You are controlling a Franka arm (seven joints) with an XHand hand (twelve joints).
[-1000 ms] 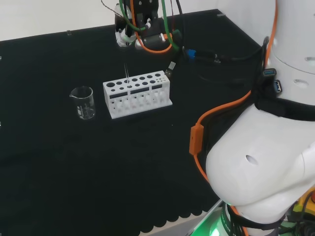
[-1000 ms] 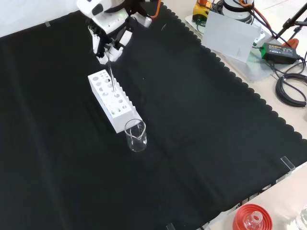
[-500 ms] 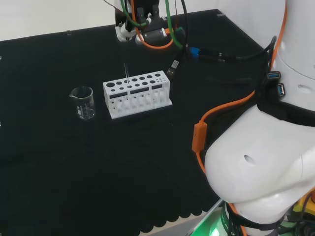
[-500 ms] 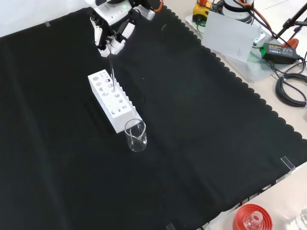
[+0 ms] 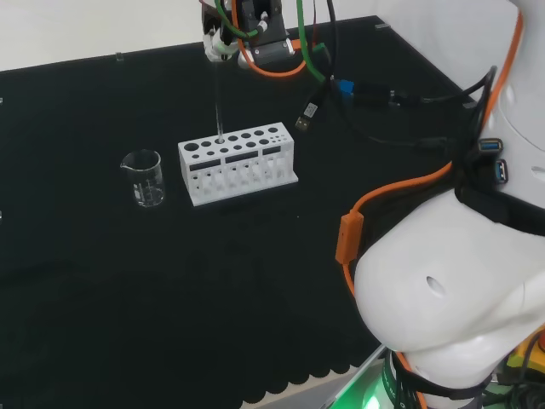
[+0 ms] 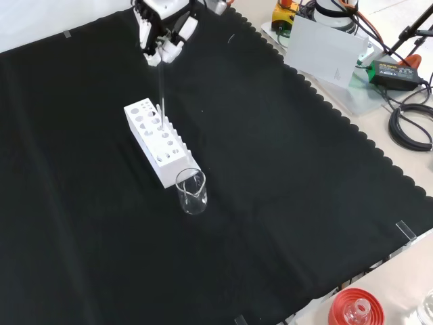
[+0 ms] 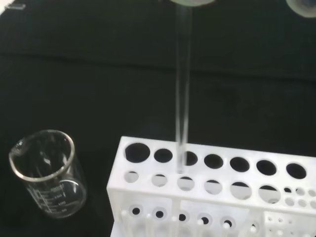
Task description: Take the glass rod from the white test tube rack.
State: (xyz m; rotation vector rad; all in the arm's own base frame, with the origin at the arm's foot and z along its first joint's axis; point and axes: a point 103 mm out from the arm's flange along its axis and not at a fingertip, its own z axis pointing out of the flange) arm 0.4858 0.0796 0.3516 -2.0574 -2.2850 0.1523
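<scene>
The white test tube rack (image 5: 238, 164) (image 6: 154, 141) (image 7: 212, 197) stands on the black cloth with several rows of round holes. My hand (image 5: 220, 41) (image 6: 162, 42) is high above it, its fingers pinched on the top of the clear glass rod (image 5: 218, 98) (image 6: 162, 91) (image 7: 182, 98). The rod hangs upright. Its lower end is level with the rack's top face, over a hole near the beaker end. In the wrist view, blurred white fingertips (image 7: 193, 2) close round the rod's top.
An empty glass beaker (image 5: 143, 177) (image 6: 191, 191) (image 7: 46, 173) stands close to one end of the rack. A dangling cable plug (image 5: 308, 115) hangs near the rack's other end. A red ribbed stand (image 6: 355, 308) sits off the cloth in the front view's lower right corner.
My hand has risen with the rod pinched in it. The rod has slid up out of the rack until only its tip is at the top face. Rack and beaker stayed put.
</scene>
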